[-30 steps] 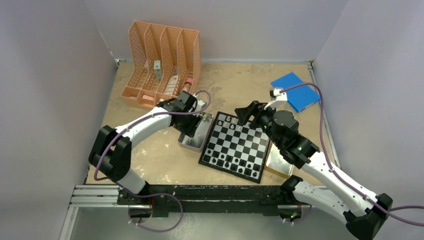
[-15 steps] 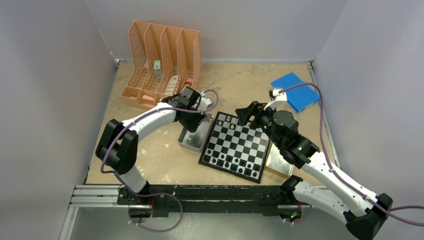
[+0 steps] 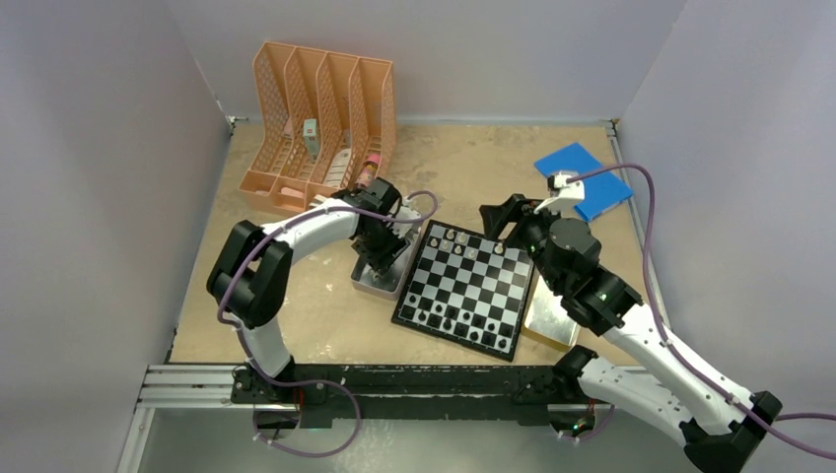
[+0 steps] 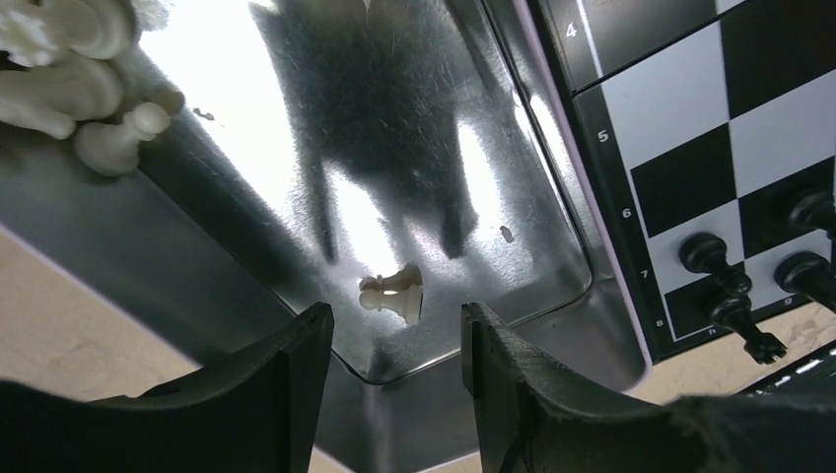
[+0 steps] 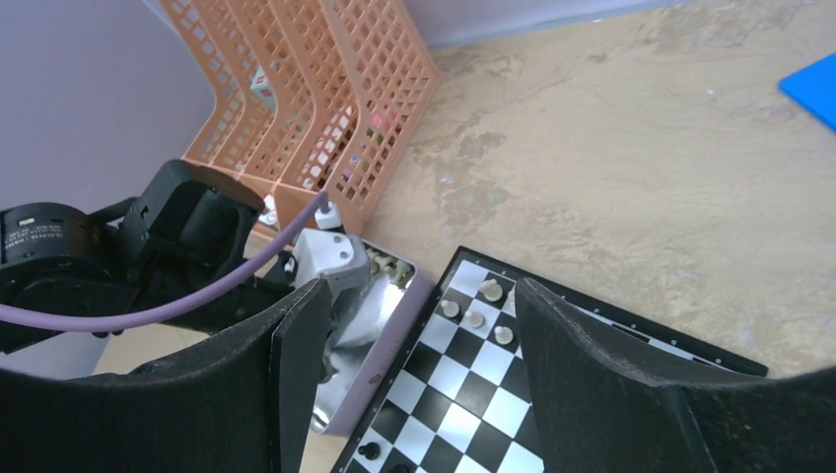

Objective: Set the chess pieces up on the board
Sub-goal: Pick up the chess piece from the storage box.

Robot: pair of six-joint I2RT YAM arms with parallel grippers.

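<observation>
The board [image 3: 463, 288] lies between two metal tins. A few white chess pieces [image 3: 455, 237] stand at its far edge and black chess pieces [image 3: 449, 317] along its near rows. My left gripper [image 4: 394, 340] hangs open inside the left tin [image 4: 246, 256], just short of a white pawn [image 4: 394, 293] lying on its side. More white pieces [image 4: 69, 69] are heaped in the tin's far corner. My right gripper [image 5: 422, 296] is open and empty above the board's far edge, and four white pieces [image 5: 475, 318] show between its fingers.
An orange file rack [image 3: 320, 123] stands at the back left, close behind the left arm. A blue flat object [image 3: 584, 180] lies at the back right. The second tin [image 3: 550, 320] sits against the board's right side, under the right arm.
The left arm has lowered its gripper into the left tin. The right gripper has shifted slightly to the right above the board's far edge.
</observation>
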